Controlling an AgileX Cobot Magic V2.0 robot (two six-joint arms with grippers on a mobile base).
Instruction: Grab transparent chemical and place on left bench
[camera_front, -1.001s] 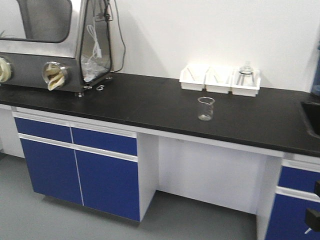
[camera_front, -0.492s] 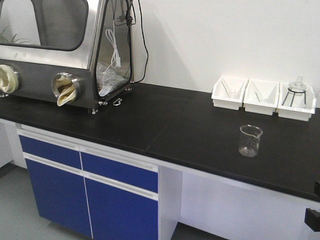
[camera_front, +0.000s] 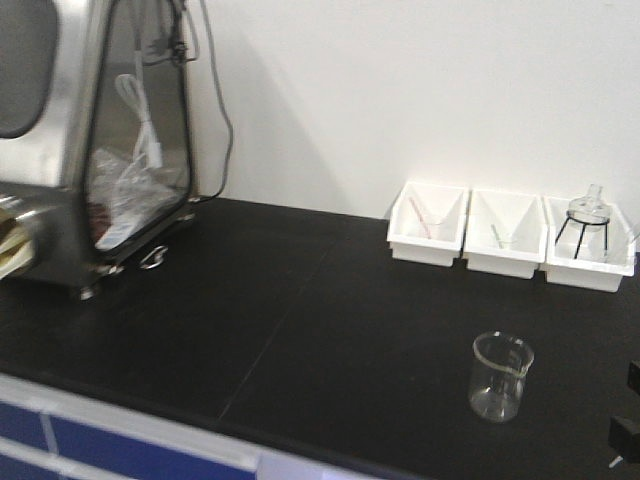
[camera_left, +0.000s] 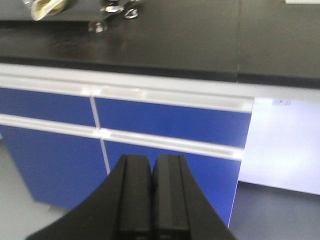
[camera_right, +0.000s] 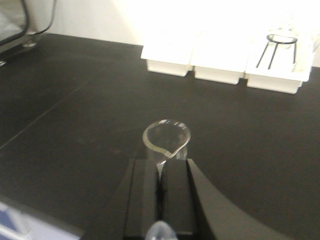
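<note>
Three white trays (camera_front: 505, 232) stand side by side against the wall, as they did half a second ago. The front view has since closed in, leaving only a strip of the blue cabinet fronts (camera_front: 90, 448) in frame. The left tray holds a pinkish stick (camera_front: 420, 213), the middle a greenish stick (camera_front: 496, 236), and the right a glass flask (camera_front: 588, 208) on a black tripod (camera_front: 575, 238).

The transparent chemical (camera_front: 500, 375) stands upright on the black bench (camera_front: 300, 320), well forward of the trays and just ahead of the right gripper (camera_right: 161, 165). That gripper's jaws appear pressed together. The left gripper (camera_left: 152, 160) is likewise closed, facing the cabinet fronts. A small label (camera_left: 282, 102) on the white panel (camera_left: 285, 145) is too blurred to read.
</note>
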